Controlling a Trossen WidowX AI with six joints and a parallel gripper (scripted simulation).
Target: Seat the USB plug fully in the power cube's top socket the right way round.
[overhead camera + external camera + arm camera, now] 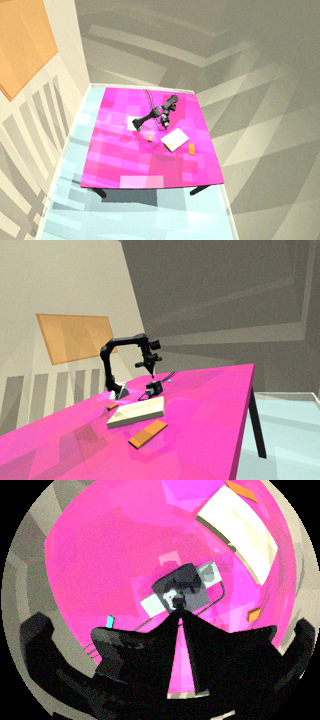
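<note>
Directly below your hand (152, 377) sits the cube (154, 388), socket up; fingers pinch the plug (153, 377), its long axis vertical, clear above the cube.

The top view is looking steeply down from far off; the exterior is sitting low at the table's (206, 405) corner — the wrist view is peering down close, all sharing the power cube (154, 388).

walls: beige and grey, striped shadows | orange panel (74, 336) | floor (134, 219): pale blue
</note>
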